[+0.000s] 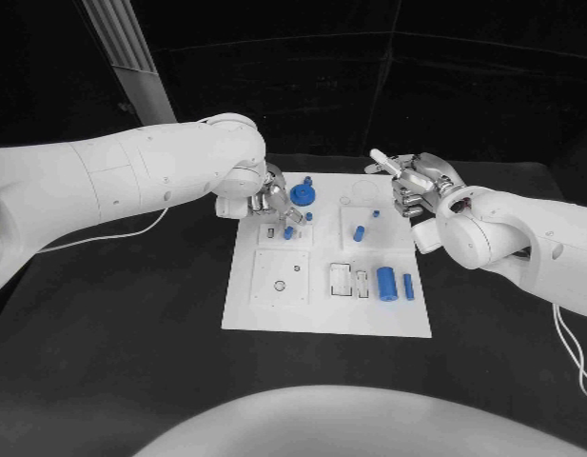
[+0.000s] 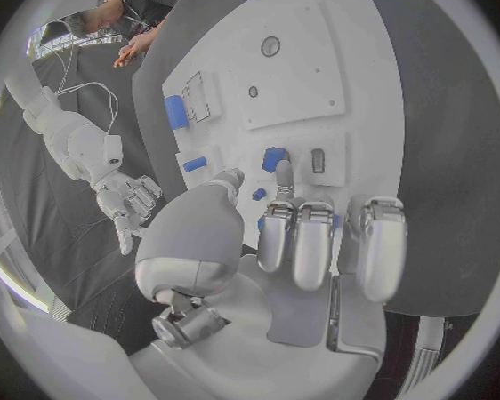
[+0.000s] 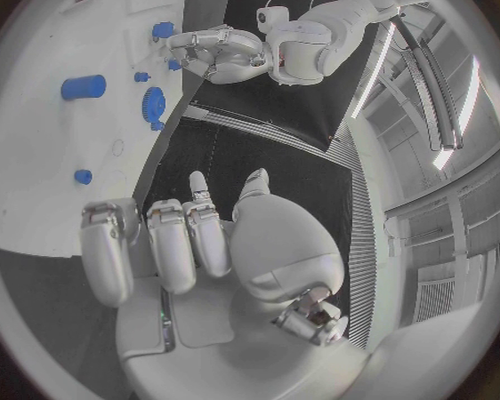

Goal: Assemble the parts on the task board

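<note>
Blue parts lie on the white board, left hand touching one far-left, right hand empty, fingers apart.

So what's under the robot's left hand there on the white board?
Under the left hand lies the task board. A small blue part sits right at its fingertips, with a dark rectangular slot beside it. Whatever lies directly beneath the palm is covered.

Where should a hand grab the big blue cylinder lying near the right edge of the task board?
Pinch the blue cylinder across its round sides at mid-length, coming straight down from above. It lies flat on the task board, long axis running away from the robot, with a thinner blue pin close alongside.
</note>
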`<state>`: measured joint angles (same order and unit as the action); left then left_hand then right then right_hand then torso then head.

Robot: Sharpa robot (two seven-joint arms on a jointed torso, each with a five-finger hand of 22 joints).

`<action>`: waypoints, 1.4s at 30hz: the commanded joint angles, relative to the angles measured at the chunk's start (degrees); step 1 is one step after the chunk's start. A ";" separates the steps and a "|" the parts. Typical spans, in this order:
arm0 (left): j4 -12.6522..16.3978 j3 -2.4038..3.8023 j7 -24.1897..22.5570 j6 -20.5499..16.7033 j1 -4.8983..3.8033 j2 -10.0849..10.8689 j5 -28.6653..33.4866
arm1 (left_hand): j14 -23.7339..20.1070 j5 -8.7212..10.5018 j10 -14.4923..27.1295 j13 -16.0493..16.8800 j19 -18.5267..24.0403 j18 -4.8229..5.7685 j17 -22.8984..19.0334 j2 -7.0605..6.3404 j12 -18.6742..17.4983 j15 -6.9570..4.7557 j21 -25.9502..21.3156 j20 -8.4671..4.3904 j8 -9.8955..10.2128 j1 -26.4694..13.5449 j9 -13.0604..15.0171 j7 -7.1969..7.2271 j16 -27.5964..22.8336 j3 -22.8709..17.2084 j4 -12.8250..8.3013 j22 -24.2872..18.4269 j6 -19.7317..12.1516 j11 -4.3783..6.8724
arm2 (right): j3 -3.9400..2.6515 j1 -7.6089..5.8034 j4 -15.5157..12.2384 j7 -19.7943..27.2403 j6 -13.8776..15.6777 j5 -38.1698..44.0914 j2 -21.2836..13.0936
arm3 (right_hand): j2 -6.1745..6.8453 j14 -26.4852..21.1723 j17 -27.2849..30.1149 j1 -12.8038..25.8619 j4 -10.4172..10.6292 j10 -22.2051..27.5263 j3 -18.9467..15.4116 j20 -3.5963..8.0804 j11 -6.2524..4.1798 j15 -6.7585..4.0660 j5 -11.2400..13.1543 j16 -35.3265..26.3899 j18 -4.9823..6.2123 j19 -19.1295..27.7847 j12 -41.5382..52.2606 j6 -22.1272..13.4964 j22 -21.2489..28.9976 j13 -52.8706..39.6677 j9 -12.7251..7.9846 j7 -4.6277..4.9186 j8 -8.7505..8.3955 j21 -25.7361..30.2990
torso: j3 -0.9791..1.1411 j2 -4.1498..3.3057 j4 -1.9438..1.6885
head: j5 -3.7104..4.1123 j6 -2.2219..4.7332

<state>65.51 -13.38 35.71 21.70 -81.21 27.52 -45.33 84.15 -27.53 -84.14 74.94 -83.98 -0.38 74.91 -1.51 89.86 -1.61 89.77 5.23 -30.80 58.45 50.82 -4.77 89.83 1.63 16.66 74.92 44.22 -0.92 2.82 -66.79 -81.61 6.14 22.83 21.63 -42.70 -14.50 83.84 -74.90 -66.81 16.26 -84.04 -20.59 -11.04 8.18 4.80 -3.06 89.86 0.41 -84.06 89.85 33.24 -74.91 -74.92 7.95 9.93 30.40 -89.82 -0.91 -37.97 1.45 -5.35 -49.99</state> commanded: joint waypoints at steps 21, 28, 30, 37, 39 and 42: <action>0.15 0.00 -0.48 2.29 0.35 -0.22 -0.28 | 5.85 2.27 -5.86 15.06 -6.02 0.38 15.09 -0.17 0.14 0.74 0.23 0.56 1.38 10.25 -2.02 -0.47 0.17 -0.38 -1.52 15.08 -1.21 -0.83 | -0.02 -0.09 -0.09 0.15 -0.35 0.11 -0.06 | 0.02 6.16 -15.10 -0.43 0.26 -5.96 0.20 0.28 -0.12 -0.21 -0.20 0.14 -0.41 -5.94 0.15 -0.40 -15.09 -15.08 -0.05 2.41 0.28 -0.18 | -0.01 -0.01 0.04 | 0.11 -0.01; -0.31 0.00 -0.37 2.40 0.50 -0.51 -0.28 | 5.85 2.39 -5.86 15.06 -6.02 0.38 15.09 0.53 0.14 0.73 0.23 0.57 1.41 10.74 -2.24 -0.45 0.17 -0.70 -1.29 15.08 -1.12 -0.82 | -0.02 -0.09 -0.10 0.03 -0.40 0.11 -0.05 | 0.02 6.16 -15.10 -0.43 0.26 -5.96 0.20 0.28 -0.12 -0.21 -0.20 0.14 -0.41 -5.94 0.15 -0.40 -15.09 -15.08 -0.05 2.41 0.28 -0.18 | -0.01 -0.01 0.03 | 0.15 -0.01; -0.40 0.00 -0.38 2.30 0.53 -0.59 -0.28 | 5.85 2.41 -5.86 15.06 -6.02 0.38 15.09 0.78 0.14 0.73 0.23 0.57 1.43 10.74 -2.31 -0.46 0.17 -0.76 -1.11 15.08 -1.08 -0.81 | -0.02 -0.09 -0.10 0.00 -0.40 0.11 -0.05 | 0.02 6.16 -15.10 -0.43 0.26 -5.96 0.20 0.28 -0.12 -0.21 -0.20 0.14 -0.41 -5.94 0.15 -0.40 -15.09 -15.08 -0.05 2.41 0.28 -0.18 | 0.02 -0.01 0.01 | 0.19 -0.01; -0.72 0.00 -0.29 2.17 0.58 -0.81 -0.28 | 5.85 2.26 -5.86 15.06 -6.02 0.38 15.09 1.53 0.14 0.77 0.23 0.59 1.53 10.04 -2.62 -0.54 0.17 -0.64 -0.16 15.08 -1.07 -0.87 | -0.02 -0.09 -0.09 -0.06 -0.40 0.11 -0.05 | 0.02 6.16 -15.10 -0.43 0.26 -5.96 0.20 0.28 -0.12 -0.21 -0.20 0.14 -0.41 -5.94 0.15 -0.40 -15.09 -15.08 -0.05 2.41 0.28 -0.18 | -0.01 -0.01 0.01 | 0.19 -0.01; -0.80 0.00 -0.27 2.19 0.59 -0.84 -0.28 | 5.85 1.54 -5.86 15.06 -6.02 0.38 15.09 1.95 0.14 0.78 0.23 0.60 1.58 9.71 -2.78 -0.54 0.17 -0.63 -0.05 15.08 -1.08 -0.87 | -0.02 -0.09 -0.09 -0.07 -0.38 0.11 -0.04 | 0.02 6.16 -15.10 -0.43 0.26 -5.96 0.20 0.28 -0.12 -0.21 -0.20 0.14 -0.41 -5.94 0.15 -0.40 -15.09 -15.08 -0.05 2.41 0.28 -0.18 | -0.01 -0.02 0.02 | 0.19 -0.01; -0.92 0.00 -0.27 2.32 0.59 -0.89 -0.28 | 5.85 -2.14 -5.86 15.06 -6.02 0.38 15.09 2.48 0.14 0.71 0.23 0.58 1.65 10.04 -3.10 -0.39 0.17 -0.99 -0.16 15.08 -1.14 -0.77 | -0.02 -0.09 -0.08 -0.08 -0.37 0.11 -0.02 | 0.02 6.16 -15.10 -0.43 0.26 -5.96 0.20 0.28 -0.12 -0.21 -0.20 0.14 -0.41 -5.94 0.15 -0.40 -15.09 -15.08 -0.05 2.41 0.28 -0.18 | 0.00 0.00 0.00 | 0.16 -0.01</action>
<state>64.67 -13.38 35.54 23.33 -80.56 26.71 -45.38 84.17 -28.81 -83.93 74.94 -84.18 -0.38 74.91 0.46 89.86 -1.21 89.77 5.44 -29.53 68.42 47.80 -5.19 89.83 0.90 16.28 74.92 43.39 -1.54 2.83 -66.79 -81.62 5.89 22.81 21.63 -42.75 -14.50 83.84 -74.91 -66.81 16.26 -84.04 -20.59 -11.04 8.18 4.80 -3.04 89.86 0.41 -84.06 89.86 33.24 -74.91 -74.92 7.97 9.93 30.40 -89.82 -0.91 -37.97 1.47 -5.16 -49.99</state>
